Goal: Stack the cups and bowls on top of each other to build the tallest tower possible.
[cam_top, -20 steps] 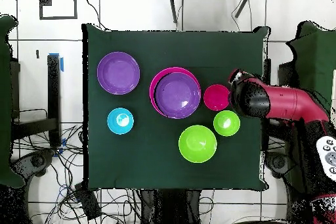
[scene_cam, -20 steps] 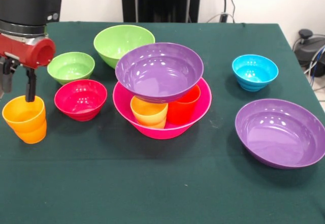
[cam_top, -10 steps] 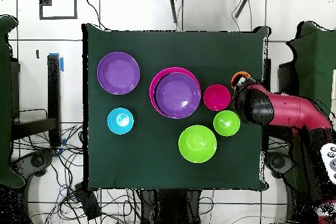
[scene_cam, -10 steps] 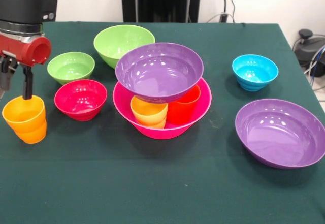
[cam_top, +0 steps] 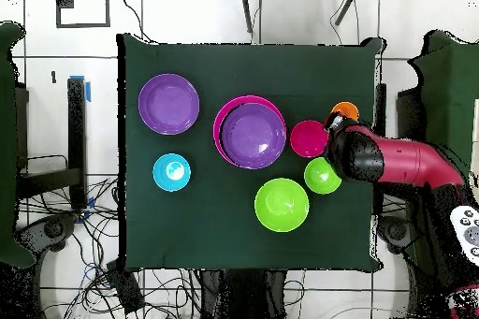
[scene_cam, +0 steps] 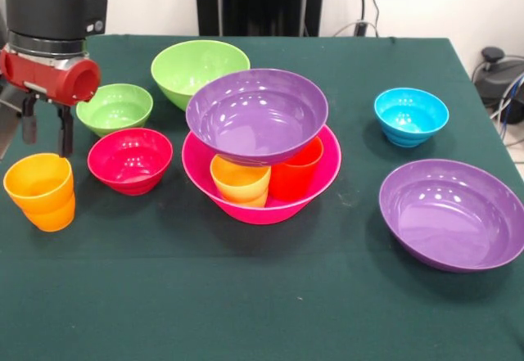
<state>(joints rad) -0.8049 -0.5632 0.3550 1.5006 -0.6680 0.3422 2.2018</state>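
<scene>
Dark green cloth table (scene_cam: 246, 295), black cabinet and loose cables behind it. Tower so far: hot-pink bowl (scene_cam: 323, 182) as base, a yellow-orange cup (scene_cam: 240, 181) and a red-orange cup (scene_cam: 296, 171) standing in it, one purple bowl (scene_cam: 256, 115) resting on their rims. The gripper (scene_cam: 46, 128) hangs above the table's edge, between the small green bowl (scene_cam: 115, 108) and the orange cup (scene_cam: 38, 191), fingers apart and holding nothing; the cup stands free just below and beside them. That orange cup looks like two nested, hard to confirm. Spare parts: red bowl (scene_cam: 130, 160) next to the cup, medium green bowl (scene_cam: 200, 69) behind, blue bowl (scene_cam: 411, 115) and second purple bowl (scene_cam: 452, 214) well apart on the other side. Risks, as judgement: the cup sits close to the table edge, so a descent that lands a finger on the rim instead of straddling the wall could tip it or push it off. Glossy stepped plastic may slip in a light pinch. The red and small green bowls are close by, so a wide approach could knock them. Bigger risk is the tower itself: the purple bowl rides on only two visible cups and looks slightly off-centre, so any off-axis load or nudge from the arm could rock it and collapse the stack.
</scene>
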